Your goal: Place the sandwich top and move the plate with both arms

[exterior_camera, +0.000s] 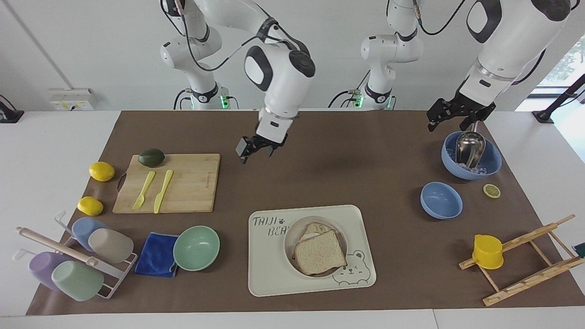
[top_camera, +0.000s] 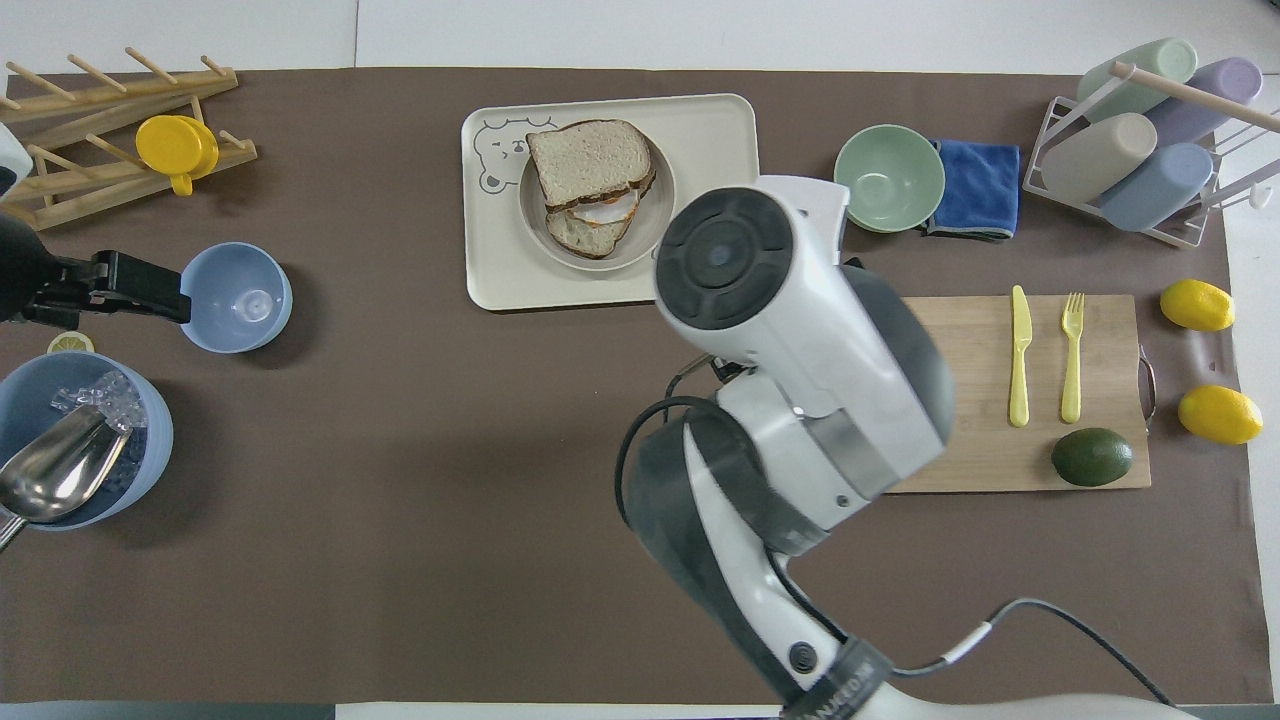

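We see two large white jointed arms with glossy rounded shells. The right arm (exterior_camera: 279, 77) carries dark grey to black round caps on its joints; from above, one cap shows concentric rings with small screw recesses. A silvery metal ring sits between its white wrist and the black two-finger right gripper (exterior_camera: 256, 148). Black cables loop along its links, held by black bands with white lettering too small to read. The left arm (exterior_camera: 507, 36) has the same white casing, black joint caps, a metal wrist ring, black cables and a black left gripper (exterior_camera: 450, 119).
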Robot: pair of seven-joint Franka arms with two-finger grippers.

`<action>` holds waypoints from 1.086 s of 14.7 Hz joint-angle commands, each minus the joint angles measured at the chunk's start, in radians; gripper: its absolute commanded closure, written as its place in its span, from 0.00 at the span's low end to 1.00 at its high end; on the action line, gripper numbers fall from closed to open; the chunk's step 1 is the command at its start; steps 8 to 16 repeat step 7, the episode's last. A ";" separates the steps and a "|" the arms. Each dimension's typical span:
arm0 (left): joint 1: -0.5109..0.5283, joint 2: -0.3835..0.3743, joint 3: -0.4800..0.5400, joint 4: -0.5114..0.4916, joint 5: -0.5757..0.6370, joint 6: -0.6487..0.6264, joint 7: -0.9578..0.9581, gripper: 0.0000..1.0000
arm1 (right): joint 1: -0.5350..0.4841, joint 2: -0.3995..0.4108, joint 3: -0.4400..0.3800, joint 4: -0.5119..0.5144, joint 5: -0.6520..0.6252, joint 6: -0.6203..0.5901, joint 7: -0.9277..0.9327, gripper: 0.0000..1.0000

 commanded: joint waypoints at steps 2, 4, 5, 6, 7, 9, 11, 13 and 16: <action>0.006 -0.008 -0.008 -0.006 0.018 0.010 0.000 0.00 | 0.053 0.079 -0.002 0.119 -0.037 0.067 0.074 0.00; 0.006 -0.005 -0.008 0.006 0.018 0.004 0.000 0.00 | 0.054 0.077 0.001 0.081 -0.134 0.198 0.074 0.00; 0.004 -0.005 -0.010 0.006 0.016 0.004 0.000 0.00 | 0.057 0.077 0.005 0.057 -0.168 0.261 0.072 0.00; 0.004 -0.005 -0.010 0.006 0.016 0.006 0.000 0.00 | 0.068 0.085 0.007 0.061 -0.170 0.263 0.072 0.00; 0.004 -0.005 -0.010 0.006 0.016 0.006 0.000 0.00 | 0.074 0.082 0.009 0.050 -0.172 0.263 0.069 0.00; 0.004 -0.005 -0.010 0.006 0.016 0.006 0.000 0.00 | 0.074 0.082 0.009 0.050 -0.172 0.263 0.069 0.00; 0.004 -0.005 -0.010 0.006 0.016 0.006 0.000 0.00 | 0.074 0.082 0.009 0.050 -0.172 0.263 0.069 0.00; 0.004 -0.005 -0.010 0.006 0.016 0.006 0.000 0.00 | 0.074 0.082 0.009 0.050 -0.172 0.263 0.069 0.00; 0.004 -0.005 -0.010 0.006 0.016 0.006 0.000 0.00 | 0.074 0.082 0.009 0.050 -0.172 0.263 0.069 0.00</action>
